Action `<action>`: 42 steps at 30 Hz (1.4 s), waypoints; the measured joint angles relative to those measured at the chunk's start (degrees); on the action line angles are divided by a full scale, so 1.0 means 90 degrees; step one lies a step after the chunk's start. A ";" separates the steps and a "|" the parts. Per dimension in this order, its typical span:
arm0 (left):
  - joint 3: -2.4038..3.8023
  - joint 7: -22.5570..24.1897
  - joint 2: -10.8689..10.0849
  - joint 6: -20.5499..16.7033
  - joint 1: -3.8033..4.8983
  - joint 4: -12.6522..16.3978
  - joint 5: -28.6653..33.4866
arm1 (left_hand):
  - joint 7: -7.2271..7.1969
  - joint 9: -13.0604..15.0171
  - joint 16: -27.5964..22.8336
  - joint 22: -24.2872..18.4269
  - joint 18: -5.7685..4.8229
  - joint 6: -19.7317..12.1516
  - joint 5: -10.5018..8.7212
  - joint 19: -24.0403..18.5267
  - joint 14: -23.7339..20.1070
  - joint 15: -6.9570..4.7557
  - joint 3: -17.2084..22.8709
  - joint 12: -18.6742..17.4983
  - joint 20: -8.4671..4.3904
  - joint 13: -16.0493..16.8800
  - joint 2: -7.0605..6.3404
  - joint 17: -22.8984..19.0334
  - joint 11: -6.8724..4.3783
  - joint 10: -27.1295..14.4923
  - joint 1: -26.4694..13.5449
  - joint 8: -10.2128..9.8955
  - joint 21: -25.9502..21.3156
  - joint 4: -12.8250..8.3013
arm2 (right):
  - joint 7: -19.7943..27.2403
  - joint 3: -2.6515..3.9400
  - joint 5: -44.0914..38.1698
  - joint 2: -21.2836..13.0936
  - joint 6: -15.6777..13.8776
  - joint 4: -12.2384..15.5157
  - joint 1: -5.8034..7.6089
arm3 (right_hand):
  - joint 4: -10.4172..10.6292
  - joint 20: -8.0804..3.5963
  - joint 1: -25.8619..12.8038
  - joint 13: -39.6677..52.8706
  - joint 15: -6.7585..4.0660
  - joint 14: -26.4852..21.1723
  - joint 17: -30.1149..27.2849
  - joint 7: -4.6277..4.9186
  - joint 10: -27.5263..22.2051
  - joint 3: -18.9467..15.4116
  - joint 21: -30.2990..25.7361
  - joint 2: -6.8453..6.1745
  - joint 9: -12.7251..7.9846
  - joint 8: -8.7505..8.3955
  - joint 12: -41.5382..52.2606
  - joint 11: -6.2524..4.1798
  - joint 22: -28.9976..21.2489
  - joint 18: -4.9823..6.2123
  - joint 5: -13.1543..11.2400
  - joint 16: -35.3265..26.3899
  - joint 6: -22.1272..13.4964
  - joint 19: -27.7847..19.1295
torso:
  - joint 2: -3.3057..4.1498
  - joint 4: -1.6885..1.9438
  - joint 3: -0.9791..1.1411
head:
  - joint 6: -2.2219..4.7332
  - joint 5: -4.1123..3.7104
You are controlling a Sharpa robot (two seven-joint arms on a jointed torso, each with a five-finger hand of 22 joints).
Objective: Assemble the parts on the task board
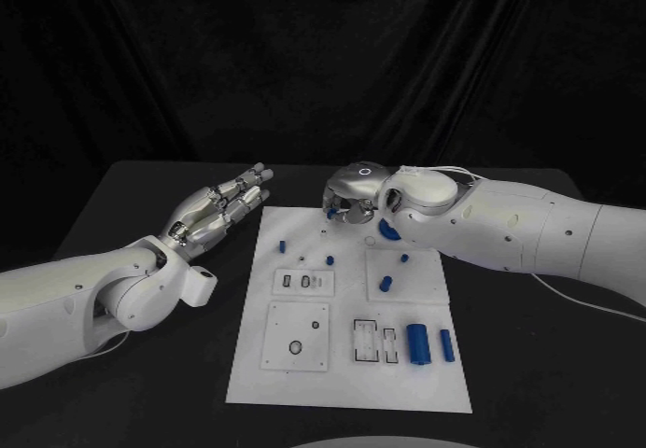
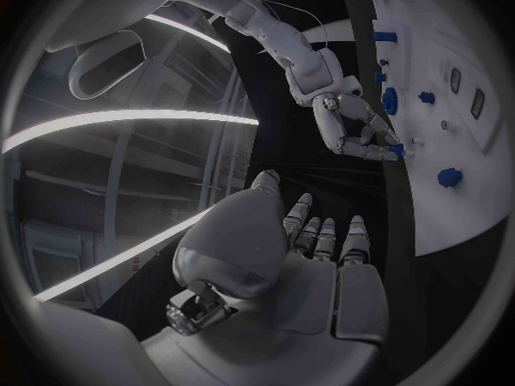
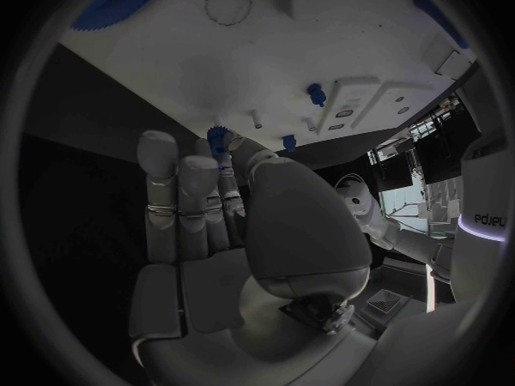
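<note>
The white task board (image 1: 350, 373) lies in the middle of the black table. My right hand (image 1: 357, 196) hovers over the board's far edge with its fingers curled down. It pinches a small blue toothed part (image 3: 219, 137) at its fingertips, which shows as a blue speck (image 2: 397, 150) in the left wrist view. A larger blue gear (image 1: 387, 227) lies on the board just under that hand. My left hand (image 1: 222, 210) is held flat with fingers straight and apart, holding nothing, above the table beside the board's far left corner.
Small blue pegs (image 1: 283, 246), (image 1: 329, 259), (image 1: 404, 259) stand on the board's far half, with a short blue piece (image 1: 384, 281) beside them. Two blue cylinders (image 1: 419, 343), (image 1: 447, 345) lie near the right edge. Rectangular slots (image 1: 303, 282) and a square plate (image 1: 299, 336) sit on the left half.
</note>
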 measured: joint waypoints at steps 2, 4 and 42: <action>0.0000 0.0000 0.0004 0.0010 0.0000 -0.0002 0.0005 | 0.0000 0.0004 0.0000 0.0000 0.0001 0.0000 0.0000 0.0000 0.0000 0.0000 0.0000 0.0000 0.0000 0.0000 0.0025 0.0001 0.0000 0.0000 0.0025 0.0000 0.0000 0.0000 | 0.0000 0.0000 -0.0004 0.0014 0.0000 -0.0024 -0.0007 | 0.0000 0.0000 0.0000 0.0000 0.0000 0.0000 0.0000 0.0004 0.0000 0.0000 0.0000 0.0000 0.0000 -0.0008 0.0000 -0.0001 0.0000 0.0000 0.0000 0.0000 -0.0015 0.0000 | 0.0000 -0.0002 0.0000 | 0.0001 0.0000; 0.0000 0.0000 0.0009 0.0027 0.0000 -0.0005 0.0014 | 0.0000 0.0006 0.0000 0.0000 0.0000 0.0000 0.0000 0.0000 0.0000 0.0000 0.0000 0.0000 0.0000 0.0000 0.0025 0.0001 0.0000 0.0000 0.0025 0.0000 0.0000 0.0000 | 0.0000 0.0000 -0.0009 0.0029 0.0000 -0.0046 -0.0017 | 0.0000 0.0000 -0.0025 0.0000 0.0000 0.0000 -0.0002 0.0004 0.0001 0.0000 0.0000 -0.0024 0.0000 -0.0013 0.0000 -0.0001 0.0000 0.0000 0.0001 0.0000 -0.0015 0.0000 | -0.0001 -0.0007 0.0000 | 0.0001 -0.0001; 0.0000 0.0001 0.0103 0.0232 0.0000 -0.0134 0.0102 | 0.0069 0.0026 0.0000 0.0002 0.0000 0.0205 -0.0004 0.0000 0.0000 0.0091 0.0053 0.0000 0.0092 0.0006 0.0050 -0.0001 0.0113 0.0019 0.0050 0.0074 0.0000 0.0017 | 0.0081 0.0001 -0.0020 0.0193 0.0073 -0.0365 -0.0158 | 0.0137 0.0159 -0.0142 -0.0005 0.0154 -0.0491 -0.0491 -0.0375 -0.2041 -0.0203 -0.0366 -0.0258 -0.0589 -0.0251 0.0000 0.0276 -0.0169 0.0002 -0.0270 -0.0401 -0.2873 -0.0597 | -0.0005 -0.0009 -0.0001 | -0.0055 -0.0014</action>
